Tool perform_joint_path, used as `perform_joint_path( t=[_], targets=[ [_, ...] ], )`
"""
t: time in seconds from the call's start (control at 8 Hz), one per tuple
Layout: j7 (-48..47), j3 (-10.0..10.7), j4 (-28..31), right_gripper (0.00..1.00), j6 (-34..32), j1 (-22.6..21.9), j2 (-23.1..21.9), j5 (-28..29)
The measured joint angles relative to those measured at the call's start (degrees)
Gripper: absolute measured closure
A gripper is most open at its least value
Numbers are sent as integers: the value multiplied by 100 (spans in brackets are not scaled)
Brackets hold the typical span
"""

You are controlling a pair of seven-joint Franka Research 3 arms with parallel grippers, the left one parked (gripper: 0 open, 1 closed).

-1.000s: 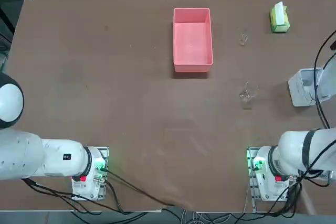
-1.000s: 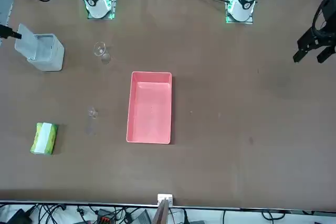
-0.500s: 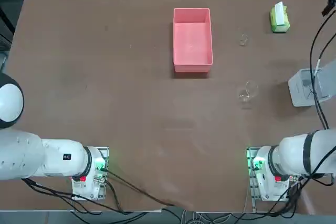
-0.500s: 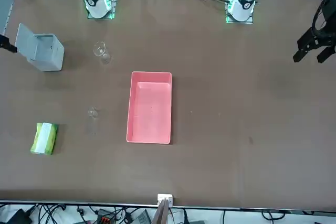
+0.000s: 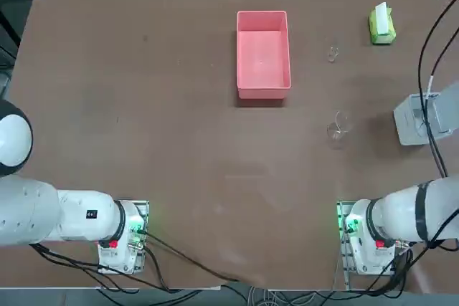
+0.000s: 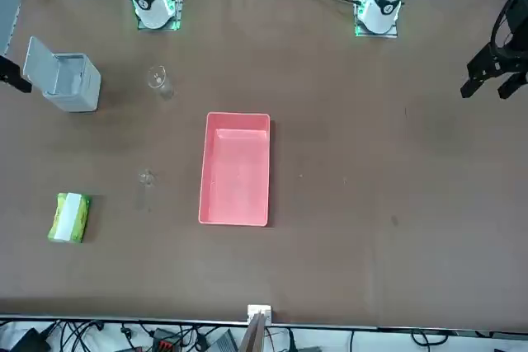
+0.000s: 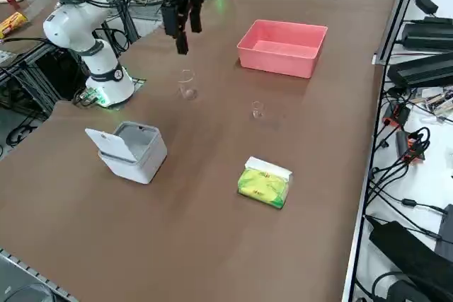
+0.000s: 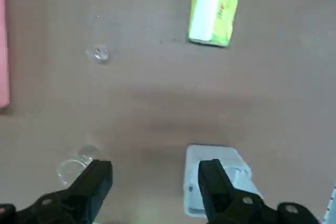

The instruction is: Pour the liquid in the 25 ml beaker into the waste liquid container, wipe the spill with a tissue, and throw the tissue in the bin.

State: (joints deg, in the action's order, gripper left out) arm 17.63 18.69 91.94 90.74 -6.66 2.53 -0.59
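The tiny clear 25 ml beaker stands upright on the table. It sits between the pink waste liquid container and the yellow-green pack. A white tissue sticks out of that pack. The pale grey bin stands with its lid up. My right gripper hangs high above the bin and the larger beaker. It is open and holds nothing.
A larger clear glass beaker stands between the bin and the pink container, nearer the arm's base. Cables and equipment lie beyond the table's far edge.
My right gripper has moved away from over the bin, up and toward the table's far right corner. The bin's raised lid now shows in full. No object has moved.
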Motion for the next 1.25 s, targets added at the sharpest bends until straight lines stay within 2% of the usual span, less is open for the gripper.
perform_joint_path(
  t=[0.12, 0.25, 0.5, 0.62, 0.88, 1.25],
  targets=[
    [-488, -115, -54, 0, 0, -228, 1, 4],
    [-972, -420, -141, 0, -1, -274, 7, 2],
    [-1322, -1134, -408, 0, -144, 81, 64, -9],
    [-1323, -1362, -597, 0, -387, 281, 186, -11],
    [-1312, -1418, -892, 0, -655, 410, 429, -11],
    [-1311, -1431, -975, 0, -685, 433, 509, -11]
  ],
)
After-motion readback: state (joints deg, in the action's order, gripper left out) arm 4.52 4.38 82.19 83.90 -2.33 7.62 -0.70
